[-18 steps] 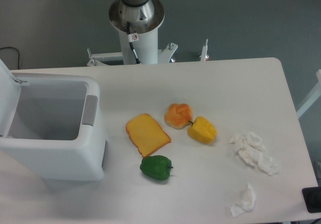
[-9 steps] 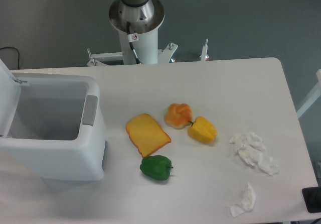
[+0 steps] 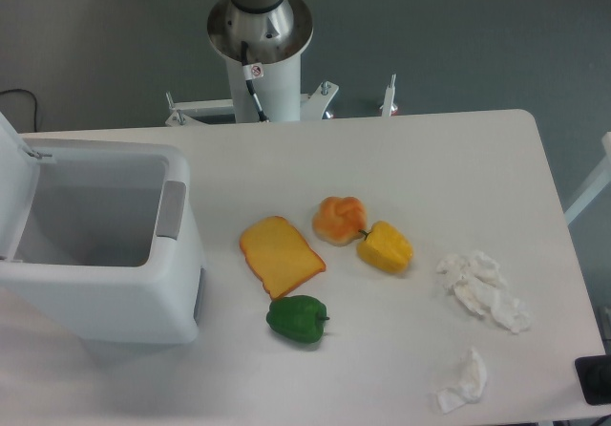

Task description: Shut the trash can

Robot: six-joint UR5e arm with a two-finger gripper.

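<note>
Open trash can (image 3: 100,244) on the left of the white bench (image 3: 430,178) — the tool was out of view.

From the fixed camera, the trash can stood at the bench's left edge with its lid (image 3: 13,182) raised on the far left side and the grey latch tab (image 3: 171,209) on its right wall. To its right lay a slice of bread (image 3: 281,255), a green pepper (image 3: 298,319) just below it, an orange bun (image 3: 340,220) touching a yellow pepper (image 3: 386,247), and crumpled tissues (image 3: 482,287) further right, one smaller tissue (image 3: 465,380) near the front edge. Only the arm's base (image 3: 259,39) showed behind the bench — the tool's opening could not be told.
</note>
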